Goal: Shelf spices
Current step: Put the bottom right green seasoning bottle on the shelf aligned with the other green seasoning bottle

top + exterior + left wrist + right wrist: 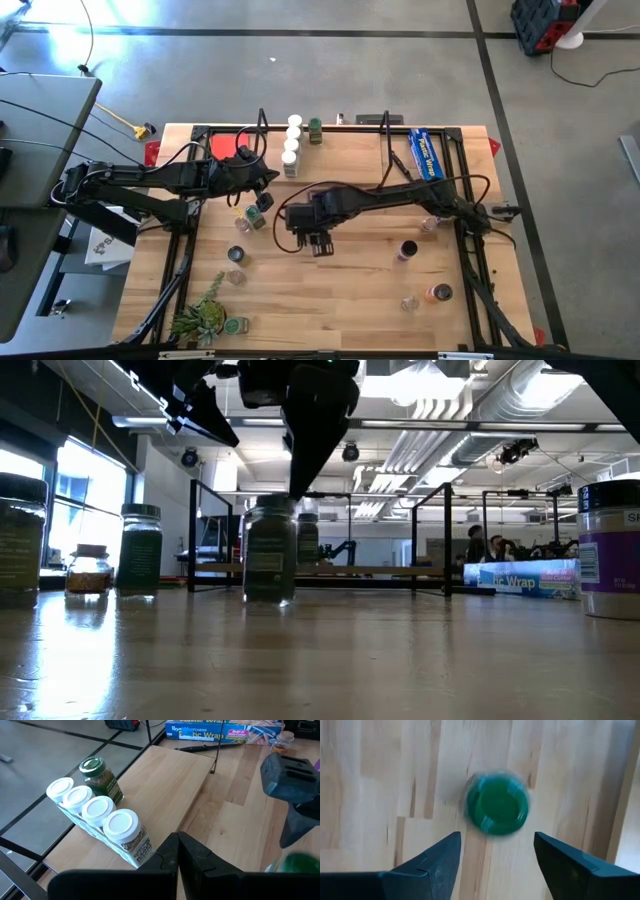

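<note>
The right gripper (496,855) points straight down at the table (350,290) with its fingers spread apart and nothing between them. Just beyond its fingertips stands a green-capped jar (496,808), seen from above as a round green lid, a little blurred, upright on the pale wood. In the low view the same jar (270,550) shows as a clear glass cylinder filled with dark green herbs, directly under the dark gripper.

The left gripper (177,851) has its fingers pressed together, empty. Close ahead of it, on the shelf (170,785), a light wooden board with thin black wire uprights, stands a row of four white-capped jars (92,810) touching side by side, holding pale brownish spice. A fifth jar with a green lid (100,779) stands just beside the row's far end, dark green inside.

Other jars (420,275) lie scattered on the table, well apart from the right gripper. A long blue box (427,153) rests beyond it, near the shelf's far side.
</note>
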